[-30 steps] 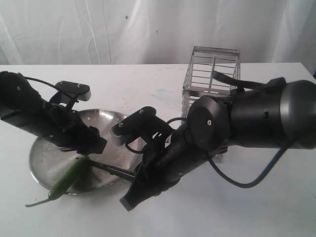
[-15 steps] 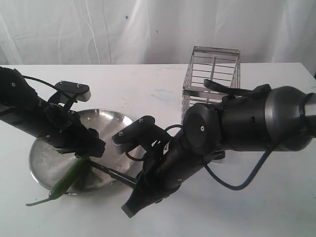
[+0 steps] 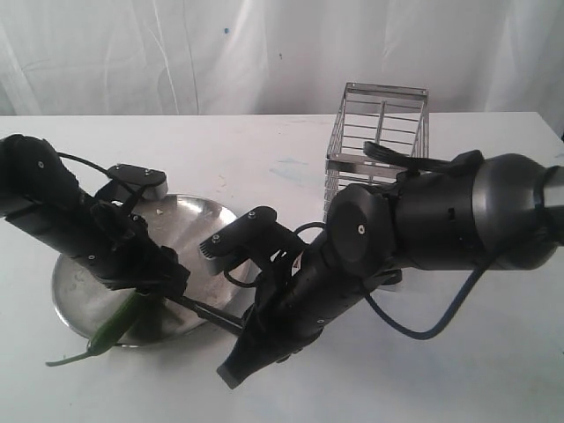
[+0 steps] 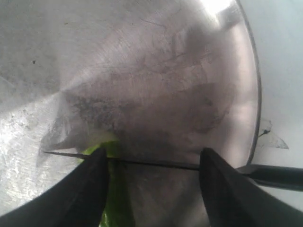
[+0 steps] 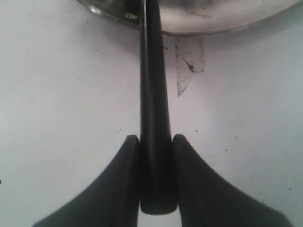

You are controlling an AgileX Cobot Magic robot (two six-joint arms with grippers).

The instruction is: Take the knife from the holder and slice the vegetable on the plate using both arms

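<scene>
right pincer (image 5: 155,140): clenched on slim black knife (image 5: 153,94)
left pincer (image 4: 154,158): released, astride glossy green vegetable (image 4: 112,191)
cut: press straight down, round steel plate's (image 4: 142,56) 6 o'clock

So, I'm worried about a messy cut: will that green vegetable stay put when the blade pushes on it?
The vegetable looks glossy and rounded, so it may roll or skid on the smooth plate. Its stem end overhangs the rim, so it could pivot.
</scene>
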